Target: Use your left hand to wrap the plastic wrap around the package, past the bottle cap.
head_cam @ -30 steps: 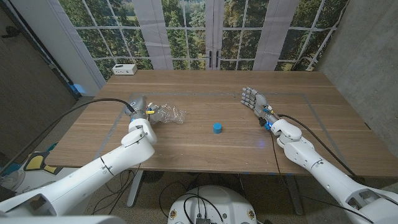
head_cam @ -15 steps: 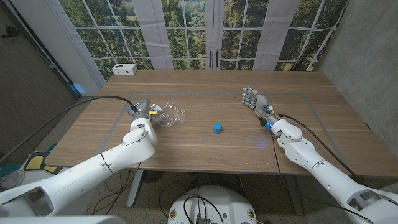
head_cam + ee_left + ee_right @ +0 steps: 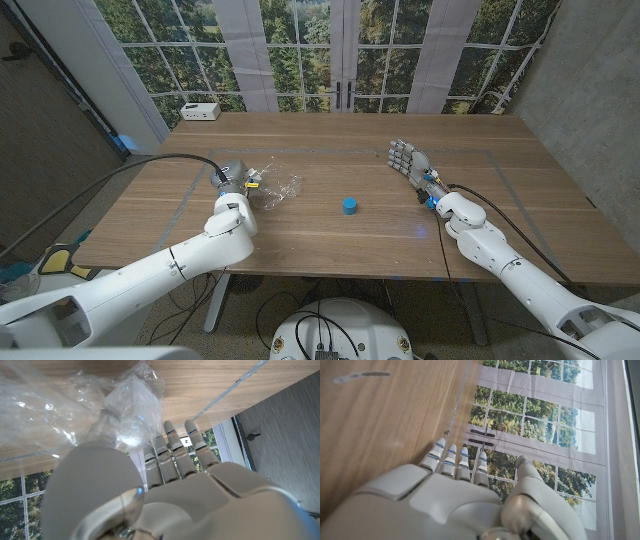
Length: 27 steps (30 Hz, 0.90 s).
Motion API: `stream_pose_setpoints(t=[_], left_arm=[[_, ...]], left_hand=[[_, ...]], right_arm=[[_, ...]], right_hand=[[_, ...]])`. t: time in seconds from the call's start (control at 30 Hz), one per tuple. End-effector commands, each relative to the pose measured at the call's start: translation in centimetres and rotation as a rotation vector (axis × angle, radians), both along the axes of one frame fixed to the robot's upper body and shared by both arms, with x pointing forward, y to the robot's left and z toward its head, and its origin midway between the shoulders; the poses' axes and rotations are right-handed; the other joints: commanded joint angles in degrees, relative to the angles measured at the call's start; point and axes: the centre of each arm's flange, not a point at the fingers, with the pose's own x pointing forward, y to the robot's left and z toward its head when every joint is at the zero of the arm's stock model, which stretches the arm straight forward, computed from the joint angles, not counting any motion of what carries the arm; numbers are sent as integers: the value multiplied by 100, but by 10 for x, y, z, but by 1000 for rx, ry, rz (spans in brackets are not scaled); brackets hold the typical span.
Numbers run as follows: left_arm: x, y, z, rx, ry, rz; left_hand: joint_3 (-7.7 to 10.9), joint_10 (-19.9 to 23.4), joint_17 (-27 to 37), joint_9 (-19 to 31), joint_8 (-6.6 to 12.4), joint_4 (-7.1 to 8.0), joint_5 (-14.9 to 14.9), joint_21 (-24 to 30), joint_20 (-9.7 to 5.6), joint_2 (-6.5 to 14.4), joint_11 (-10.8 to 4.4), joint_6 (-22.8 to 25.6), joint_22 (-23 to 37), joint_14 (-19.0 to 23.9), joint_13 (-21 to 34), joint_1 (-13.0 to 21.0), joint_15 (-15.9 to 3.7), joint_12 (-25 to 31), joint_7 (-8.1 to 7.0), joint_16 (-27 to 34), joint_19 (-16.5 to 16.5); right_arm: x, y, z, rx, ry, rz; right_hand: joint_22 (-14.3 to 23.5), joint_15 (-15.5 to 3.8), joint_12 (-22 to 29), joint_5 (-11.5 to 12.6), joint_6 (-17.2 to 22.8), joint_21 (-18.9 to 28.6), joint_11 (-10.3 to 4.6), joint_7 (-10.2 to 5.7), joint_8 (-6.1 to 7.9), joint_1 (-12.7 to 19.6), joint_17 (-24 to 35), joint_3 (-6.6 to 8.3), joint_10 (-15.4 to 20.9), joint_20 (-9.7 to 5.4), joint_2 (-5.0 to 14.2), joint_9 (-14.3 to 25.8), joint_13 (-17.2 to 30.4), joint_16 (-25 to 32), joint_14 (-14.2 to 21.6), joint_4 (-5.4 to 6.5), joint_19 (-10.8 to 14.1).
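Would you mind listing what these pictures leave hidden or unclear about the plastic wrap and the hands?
- Left robot hand: head view, its own wrist covers the fingers; whether it grips the plastic wrap is unclear.
- Package: both views, crumpled clear film hides any contents.
- Wrap in the left wrist view: cut off by the frame edge, thumb blocks part.
- Bottle cap: too small for detail.
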Motion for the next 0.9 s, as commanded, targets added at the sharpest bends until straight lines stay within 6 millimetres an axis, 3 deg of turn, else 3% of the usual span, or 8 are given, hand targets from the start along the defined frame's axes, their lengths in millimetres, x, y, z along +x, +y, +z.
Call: stream_pose_setpoints(t=[0.03,0.13,0.37,0.67,0.7,0.83,0.9], left_arm=[[-6,-5,-9,-1,-130,36],[-8,-3,-8,-25,-159,35],[-8,0,-10,-67,-172,13],[-19,5,-1,-101,-279,48],[-26,4,1,-62,-336,128],[-33,14,3,-132,-398,128],[-36,11,2,-58,-431,209]], left_hand=[[151,1313,27,169,317,-40,73,124,-90,632,-821,994,30,376,256,899,-489,291,-117,112,182],[193,1546,25,250,384,-43,81,176,-145,663,-882,1135,32,566,362,1065,-570,427,30,138,238],[162,1570,55,322,417,-49,51,231,-233,637,-846,1209,40,858,480,1211,-740,512,117,229,287],[149,1534,51,375,424,-11,24,266,-249,656,-836,1210,47,956,566,1262,-773,546,133,238,307],[149,1531,48,379,420,-5,23,269,-250,659,-839,1197,48,952,571,1260,-769,547,131,231,309],[147,1497,35,406,418,15,12,278,-227,664,-829,1181,51,926,613,1260,-762,556,129,192,295],[143,1496,33,416,420,17,8,283,-225,659,-833,1182,52,923,629,1264,-763,564,126,182,295]], right_arm=[[0,-1,-2,2,5,-6],[0,-1,-2,5,5,-9],[1,0,2,4,-3,-9],[3,-1,1,10,5,-6],[3,-1,1,4,5,-10],[3,-2,2,8,3,-13],[4,-2,2,10,3,-10]], right_hand=[[17,11,43,-16,60,0,-27,-10,-2,-52,21,-34,41,18,-2,15,6,18,28,9,10],[17,7,39,-16,58,-1,5,-13,-4,-57,22,-37,38,21,0,15,6,17,28,11,8],[17,9,33,-15,50,0,-8,-17,-8,-62,24,-40,33,11,4,15,7,15,26,13,13],[17,4,27,-14,45,1,-11,-18,-10,-68,26,-40,29,2,16,15,7,16,29,17,16],[17,3,25,-14,40,2,-8,-21,-12,-68,26,-40,27,2,18,15,7,16,29,17,19],[17,5,23,-14,38,4,-13,-18,-12,-67,27,-39,25,1,23,15,7,14,26,16,25],[17,3,21,-14,30,3,-11,-19,-16,-68,26,-39,23,0,23,15,8,13,25,15,24]])
